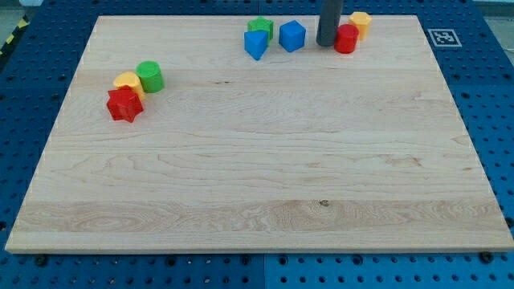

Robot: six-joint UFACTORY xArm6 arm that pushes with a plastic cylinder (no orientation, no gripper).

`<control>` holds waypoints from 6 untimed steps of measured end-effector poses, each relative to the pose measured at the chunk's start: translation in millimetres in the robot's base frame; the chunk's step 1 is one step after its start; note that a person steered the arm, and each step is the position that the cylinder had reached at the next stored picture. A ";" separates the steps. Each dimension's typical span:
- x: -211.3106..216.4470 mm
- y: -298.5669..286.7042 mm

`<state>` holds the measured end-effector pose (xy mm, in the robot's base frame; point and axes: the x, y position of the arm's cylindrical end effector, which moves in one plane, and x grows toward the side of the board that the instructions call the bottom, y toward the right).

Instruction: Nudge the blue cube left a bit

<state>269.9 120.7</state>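
blue cube (292,36) on worktop (257,185), apparently unpushed; my tip (325,44) just right of it, beside red cylinder (346,38); no pincer fitted.

The surface (257,160) is showing as pale wood with long streaks of grain running across it and a smooth, matt finish, and it is lying on a blue panel (24,96) dotted with rows of small holes. The blue cube (292,36), the red cylinder (346,38) and the green cylinder (149,76) are looking like smooth, solid-coloured plastic with a faint sheen. The dark rod (328,20) is appearing smooth and dull grey, its material not being clear.
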 end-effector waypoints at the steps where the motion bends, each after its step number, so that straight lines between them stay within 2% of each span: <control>1: 0.2 2.8; 4: 0.2 31.1; 6: -6.7 26.9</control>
